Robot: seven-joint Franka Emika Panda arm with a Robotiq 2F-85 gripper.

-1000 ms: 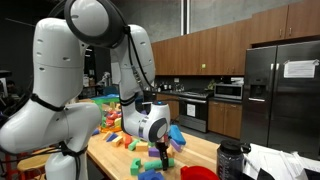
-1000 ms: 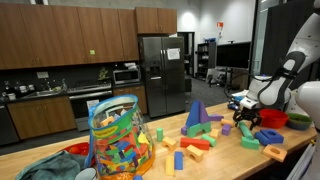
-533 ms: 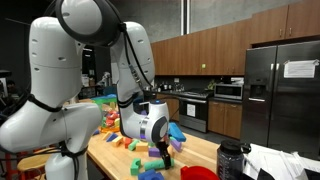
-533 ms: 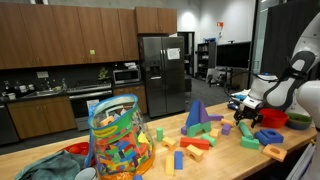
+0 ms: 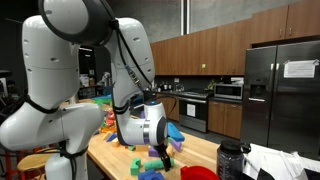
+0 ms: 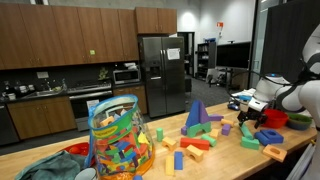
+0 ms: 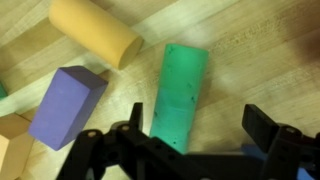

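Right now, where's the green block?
In the wrist view the green block lies on the wooden table below the open gripper, with the purple block to its left and the yellow cylinder at upper left.

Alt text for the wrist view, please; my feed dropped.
A green cylinder lies on the wooden table beneath the open gripper. A purple block and a yellow cylinder lie beside it.

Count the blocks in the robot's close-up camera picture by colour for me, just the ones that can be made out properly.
yellow cylinder: 1
green block: 1
purple block: 1
tan block, cut off at the picture's edge: 1
Total: 4
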